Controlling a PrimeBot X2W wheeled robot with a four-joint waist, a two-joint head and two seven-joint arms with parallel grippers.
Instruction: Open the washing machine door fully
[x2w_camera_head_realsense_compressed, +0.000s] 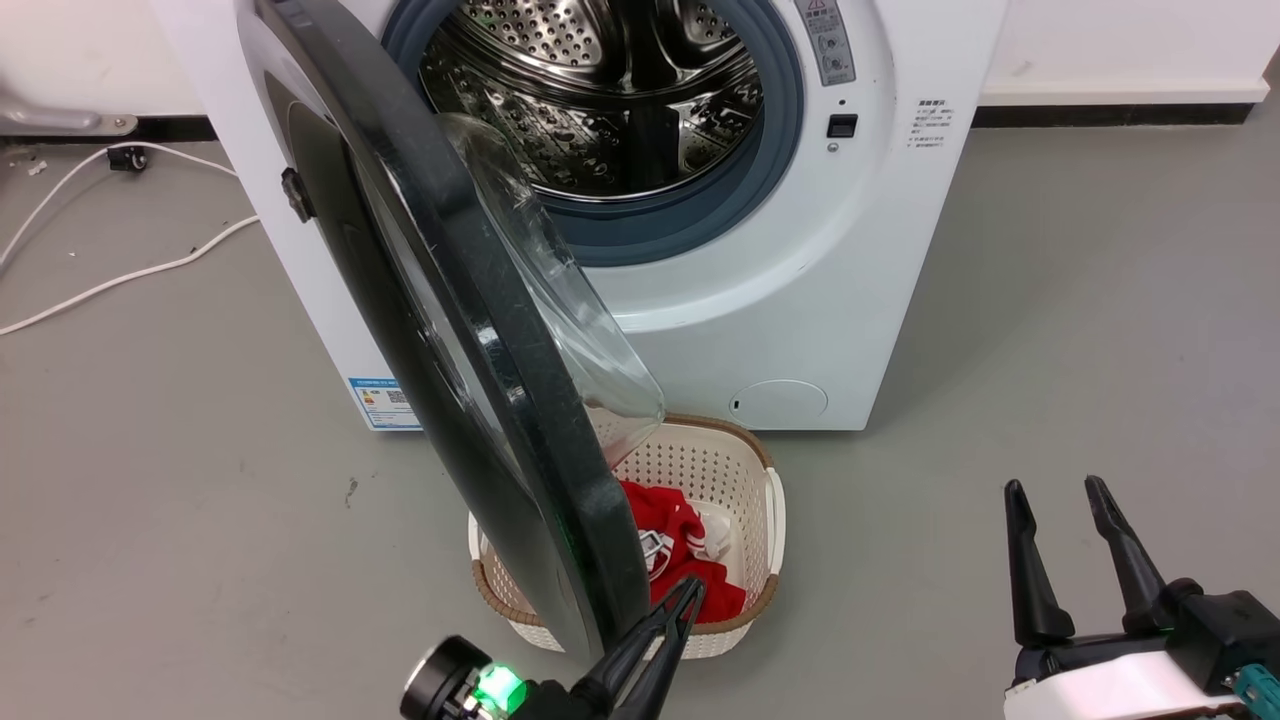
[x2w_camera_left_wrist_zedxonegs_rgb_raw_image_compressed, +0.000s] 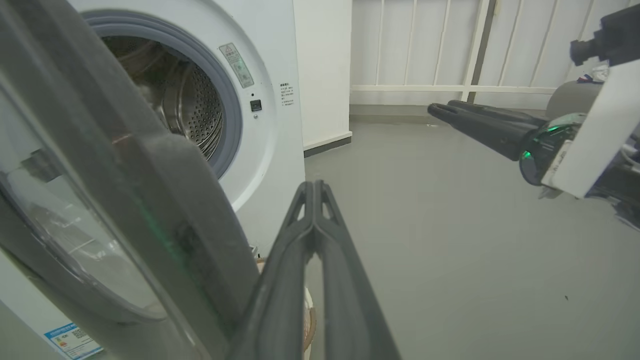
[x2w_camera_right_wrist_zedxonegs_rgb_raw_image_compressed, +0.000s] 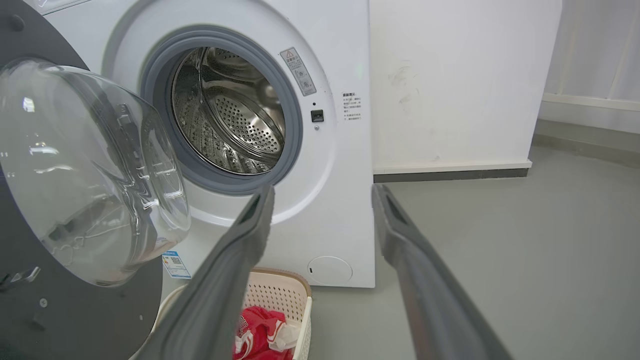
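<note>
- Grey floor (x2w_camera_head_realsense_compressed: 1050, 330), head view: door (x2w_camera_head_realsense_compressed: 480, 330) stands half-open, edge-on, hinged at the left of the washer (x2w_camera_head_realsense_compressed: 800, 300); left hand (x2w_camera_head_realsense_compressed: 680, 600), clenched and empty, sits just right of its lower rim.
- Left wrist: door (x2w_camera_left_wrist_zedxonegs_rgb_raw_image_compressed: 150, 200) lies left of that hand (x2w_camera_left_wrist_zedxonegs_rgb_raw_image_compressed: 314, 200), the nearer one.
- Right wrist: right hand (x2w_camera_right_wrist_zedxonegs_rgb_raw_image_compressed: 322, 200), released, well apart from the door.

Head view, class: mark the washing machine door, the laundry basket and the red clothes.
washing machine door (x2w_camera_head_realsense_compressed: 470, 330), head view, black rim
laundry basket (x2w_camera_head_realsense_compressed: 775, 515), head view, right rim
red clothes (x2w_camera_head_realsense_compressed: 685, 525), head view, upper fold

Plain laundry corner: washing machine (x2w_camera_head_realsense_compressed: 850, 300), clothes basket (x2w_camera_head_realsense_compressed: 775, 510), grey floor (x2w_camera_head_realsense_compressed: 1050, 350)
</note>
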